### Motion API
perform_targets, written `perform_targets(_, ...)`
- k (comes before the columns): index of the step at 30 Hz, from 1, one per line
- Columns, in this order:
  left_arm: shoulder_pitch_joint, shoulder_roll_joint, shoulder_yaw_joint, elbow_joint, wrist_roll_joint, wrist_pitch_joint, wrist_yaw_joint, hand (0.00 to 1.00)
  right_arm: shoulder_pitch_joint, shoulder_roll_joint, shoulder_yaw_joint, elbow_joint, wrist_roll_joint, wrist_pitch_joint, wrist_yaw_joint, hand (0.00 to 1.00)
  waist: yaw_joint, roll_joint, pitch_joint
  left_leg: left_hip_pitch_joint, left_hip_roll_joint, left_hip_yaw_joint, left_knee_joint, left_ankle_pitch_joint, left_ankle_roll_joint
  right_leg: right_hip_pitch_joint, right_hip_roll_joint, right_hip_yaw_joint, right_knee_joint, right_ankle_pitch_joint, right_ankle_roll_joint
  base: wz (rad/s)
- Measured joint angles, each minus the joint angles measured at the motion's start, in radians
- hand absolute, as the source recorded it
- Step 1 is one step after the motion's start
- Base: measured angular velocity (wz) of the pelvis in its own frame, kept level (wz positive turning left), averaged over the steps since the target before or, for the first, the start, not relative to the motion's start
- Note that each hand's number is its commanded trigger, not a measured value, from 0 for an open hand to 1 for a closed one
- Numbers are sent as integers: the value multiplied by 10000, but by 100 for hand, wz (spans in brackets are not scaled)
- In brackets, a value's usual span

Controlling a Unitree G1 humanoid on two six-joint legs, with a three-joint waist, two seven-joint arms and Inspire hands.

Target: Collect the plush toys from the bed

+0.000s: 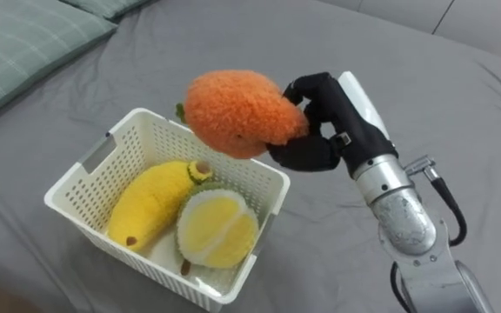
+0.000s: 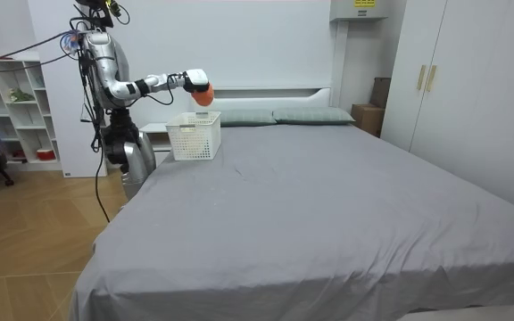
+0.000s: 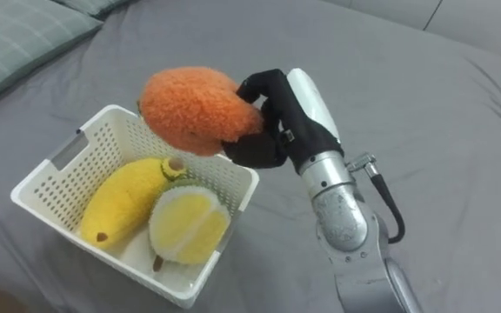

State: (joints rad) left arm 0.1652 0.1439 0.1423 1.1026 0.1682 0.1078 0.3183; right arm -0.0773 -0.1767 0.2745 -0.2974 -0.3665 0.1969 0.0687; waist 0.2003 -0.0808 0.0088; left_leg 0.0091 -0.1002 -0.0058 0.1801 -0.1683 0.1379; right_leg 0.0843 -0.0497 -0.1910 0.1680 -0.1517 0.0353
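A fuzzy orange plush fruit is hovering above the white basket's far right rim, held by the right hand. A yellow banana plush and a halved durian plush are lying inside, durian on the right.

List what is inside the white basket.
A yellow banana toy and a halved durian toy lie in the basket. The orange plush, held above it by the right robot hand, hides part of the far right rim.
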Motion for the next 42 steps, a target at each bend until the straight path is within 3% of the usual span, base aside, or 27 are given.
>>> perform_targets(12,-168,5,0,196,-8,-38,-69,0,-4,171,547,26,145,-1,-10,0,276,3,21,-31,-12,-63,51,-6,5,29,-8,-49,9,10,14,1)
perform_targets(34,-159,15,105,145,31,15,-204,0,116,184,551,96,319,2,-13,0,231,42,22,-172,-16,-82,275,-27,32,-22,-90,-88,50,13,18,0)
perform_targets(39,-186,47,107,159,0,8,-277,0,126,145,67,102,413,-7,-294,0,122,418,-41,-164,-24,-82,521,-185,148,-26,-163,-109,390,4,69,1)
perform_targets(42,-191,187,128,157,2,-8,-271,0,262,160,-177,104,460,-266,-651,0,-183,482,-26,-170,-72,-117,577,-165,216,-31,-229,-300,431,28,110,5)
